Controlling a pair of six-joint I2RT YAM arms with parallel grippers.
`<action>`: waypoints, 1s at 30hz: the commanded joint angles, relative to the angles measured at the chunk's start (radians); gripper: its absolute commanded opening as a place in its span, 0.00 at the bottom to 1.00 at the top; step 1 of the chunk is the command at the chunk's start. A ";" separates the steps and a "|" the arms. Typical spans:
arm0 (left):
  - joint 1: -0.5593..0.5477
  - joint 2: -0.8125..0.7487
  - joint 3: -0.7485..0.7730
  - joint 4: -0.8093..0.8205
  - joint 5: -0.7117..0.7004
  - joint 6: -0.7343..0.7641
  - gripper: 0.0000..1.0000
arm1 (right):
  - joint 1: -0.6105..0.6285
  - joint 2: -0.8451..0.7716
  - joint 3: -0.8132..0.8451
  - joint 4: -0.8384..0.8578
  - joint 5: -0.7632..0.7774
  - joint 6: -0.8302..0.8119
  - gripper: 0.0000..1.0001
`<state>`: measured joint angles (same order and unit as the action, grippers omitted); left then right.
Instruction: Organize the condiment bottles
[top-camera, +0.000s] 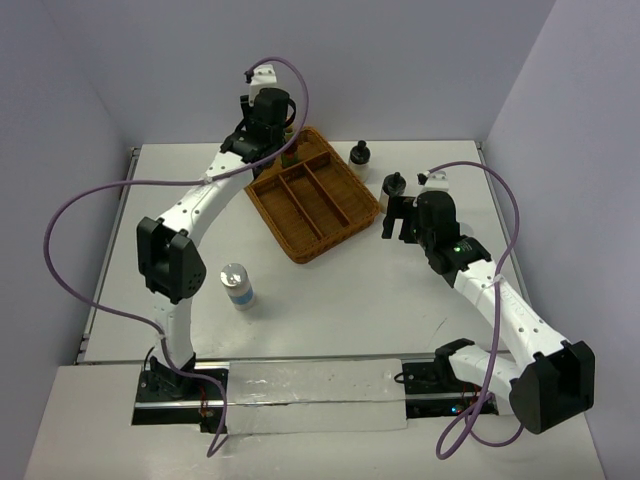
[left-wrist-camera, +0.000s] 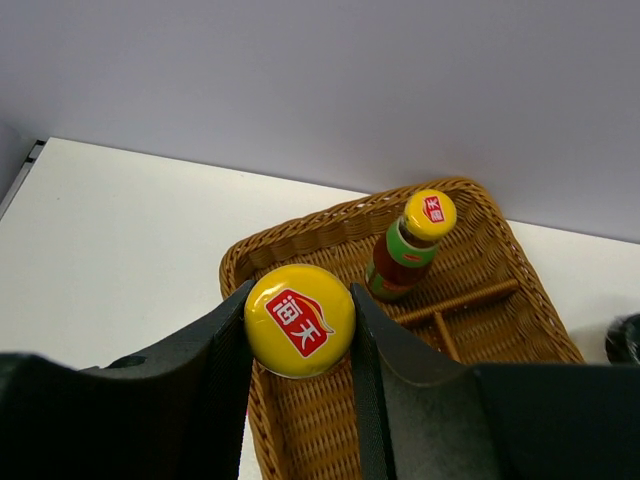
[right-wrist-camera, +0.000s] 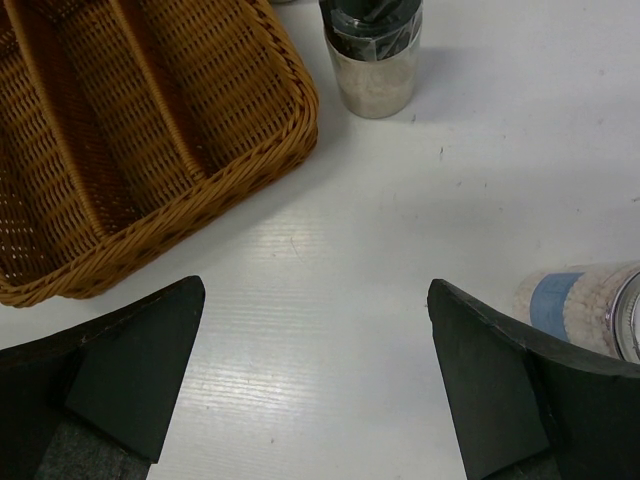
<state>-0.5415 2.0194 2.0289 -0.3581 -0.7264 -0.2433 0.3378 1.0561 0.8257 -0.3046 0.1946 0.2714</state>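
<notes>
1. Left wrist view: the left gripper (left-wrist-camera: 300, 300) pinches a yellow-capped bottle (left-wrist-camera: 300, 322), one finger pressed to each side at the cap. The bottle hangs over the wicker basket (left-wrist-camera: 300, 235), just inside the rim nearest the fingers.
2. Ahead of the fingers and slightly to their right, a second yellow-capped bottle (left-wrist-camera: 410, 250) stands upright in the basket, beside a divider (left-wrist-camera: 460, 300). The spot just short of it looks like the right target, so the pair ends up together.
3. Lower straight down with the bottle vertical. A slim, tall bottle probably tips easily on woven cane, so release only once its base rests on the weave.
4. Leave a gap to the standing bottle, so the spreading right-hand finger does not knock it. Open only a little, then lift straight up.
5. The right gripper (right-wrist-camera: 315, 300) is spread wide and empty above the table (right-wrist-camera: 330, 250). A black-capped bottle (right-wrist-camera: 375, 60) stands ahead of it, and a white blue-labelled bottle (right-wrist-camera: 570, 305) sits just beside its right finger. Either looks like a fair next pick.
</notes>
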 joint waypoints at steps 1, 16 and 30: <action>0.027 0.031 0.089 0.231 -0.002 0.026 0.10 | 0.000 -0.028 0.014 0.040 0.024 -0.001 1.00; 0.081 0.185 0.107 0.316 0.027 -0.007 0.10 | -0.002 -0.057 0.008 0.061 0.051 -0.001 1.00; 0.097 0.222 0.024 0.320 0.061 -0.073 0.10 | -0.002 -0.050 0.015 0.056 0.045 -0.001 1.00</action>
<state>-0.4477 2.2663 2.0432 -0.1730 -0.6636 -0.2884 0.3378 1.0229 0.8253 -0.2909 0.2253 0.2714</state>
